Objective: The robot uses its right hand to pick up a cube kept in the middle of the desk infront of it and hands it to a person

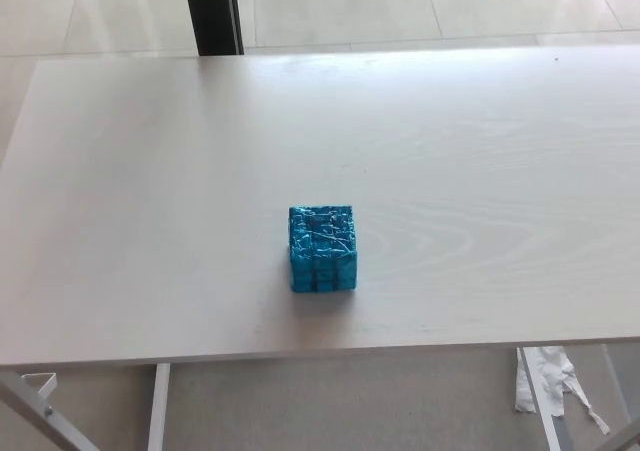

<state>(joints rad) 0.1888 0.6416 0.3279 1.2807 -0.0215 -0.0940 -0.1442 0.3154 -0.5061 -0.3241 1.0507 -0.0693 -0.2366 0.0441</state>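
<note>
**Head view: cube alone on the desk, neither hand in the picture**

You see one blue cube [322, 248] sitting flat on the pale wood-grain desk [480, 171]. It lies near the middle of the desk across its width, and closer to the near edge than to the far edge. Its top face and the face toward the camera both show, each marked by a rough grid of ridges.

Orientation: the cube sits roughly square to the desk edges, with one face toward you. No long axis can be told; its sides look about equal.

Containers: you have none in the frame, and nothing rests on or against the cube.

Hands: neither the right hand nor the left hand shows, so you cannot tell whether their fingers are apart or together, and you cannot place the cube relative to either hand.

Surroundings: a dark vertical post [212, 11] stands beyond the far edge on the tiled floor [450, 1]. White desk legs [158, 406] show below the near edge, and a crumpled white scrap [545, 376] lies on the floor at lower right.
</note>
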